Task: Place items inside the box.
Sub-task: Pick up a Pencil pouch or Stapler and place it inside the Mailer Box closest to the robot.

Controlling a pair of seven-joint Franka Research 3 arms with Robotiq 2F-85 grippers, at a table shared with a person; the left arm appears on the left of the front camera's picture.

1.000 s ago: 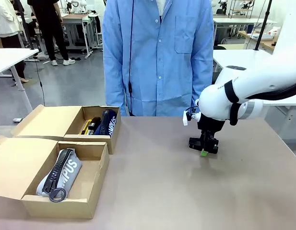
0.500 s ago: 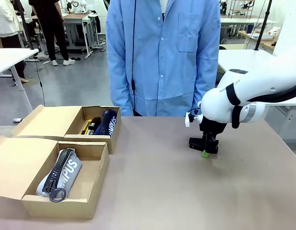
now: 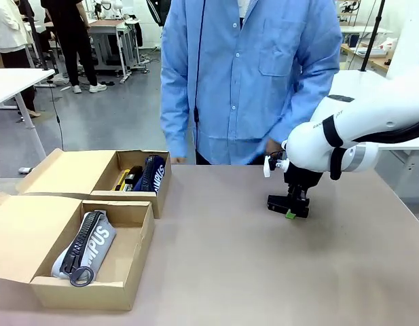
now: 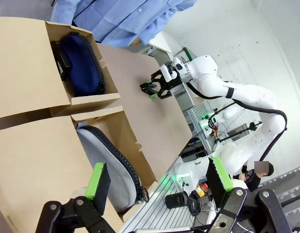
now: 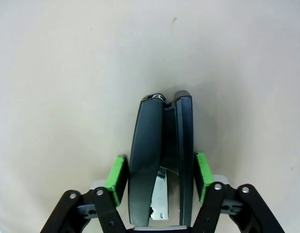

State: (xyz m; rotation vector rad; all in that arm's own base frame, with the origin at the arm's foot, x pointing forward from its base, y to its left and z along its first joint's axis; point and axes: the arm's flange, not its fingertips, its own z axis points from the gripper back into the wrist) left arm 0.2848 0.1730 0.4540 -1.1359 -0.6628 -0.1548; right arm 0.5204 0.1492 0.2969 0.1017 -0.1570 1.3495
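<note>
Nearest the robot, at the left of a brown table, sits an open cardboard box with its lid flap folded out to the left. A grey zip pouch lies inside it, filling most of the floor, with its zip pull at the near end.

The left gripper is off to the side of this box, pointing almost level across it. Its green pads stand wide apart with nothing between them.

Just behind, touching the first box, is a second open box. It holds a navy pouch against its right wall. A yellow knife and a small black item, too small to identify, are tucked in on the pouch's left. The raised walls of both boxes face the middle of the table.

Well to the right, across a stretch of table surface, the right gripper points down close to the tabletop. In the right wrist view, a black stapler lies lengthwise between its fingers. A green pad rests against each long side, so the jaws have narrowed onto it.

At the far edge stands a person in a blue coat. One hand is just behind the right arm's white wrist. The other hand is near the far box's back corner. Beyond are other white tables and people.
</note>
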